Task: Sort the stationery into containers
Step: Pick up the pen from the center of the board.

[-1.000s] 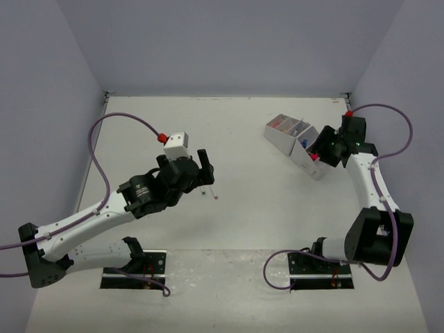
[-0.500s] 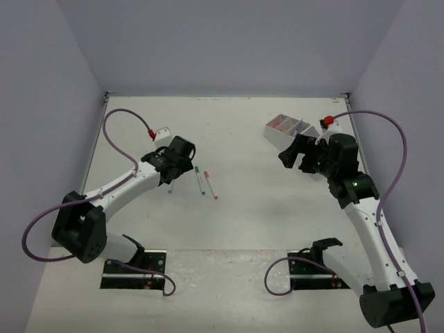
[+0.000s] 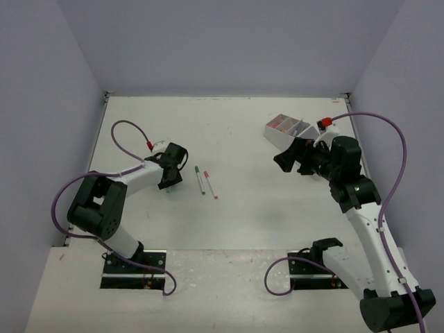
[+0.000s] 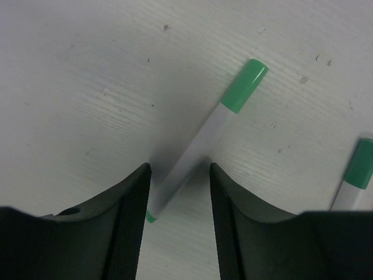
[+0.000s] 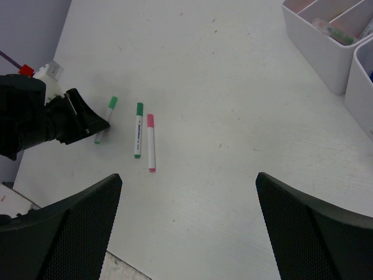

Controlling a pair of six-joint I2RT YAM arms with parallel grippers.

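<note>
Got the left hand down at the table, spread either side of the green-capped pen near its tail end; can't tell if touching. Also catching all of a second green pen. Seeing the right hand spread wide, holding nothing. Getting much of the white organizer, contents too blurry to name.

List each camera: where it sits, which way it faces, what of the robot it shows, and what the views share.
Top external: above and behind the bases, looking down on the table; left arm and right arm in view.
Left wrist: on the left arm, facing down at a green-capped pen; left jaws straddle it.
Right wrist: on the right arm, facing down across the table toward the left arm; right jaws at bottom corners, white organizer top right.
Shared: that pen shows in both wrist views.
</note>
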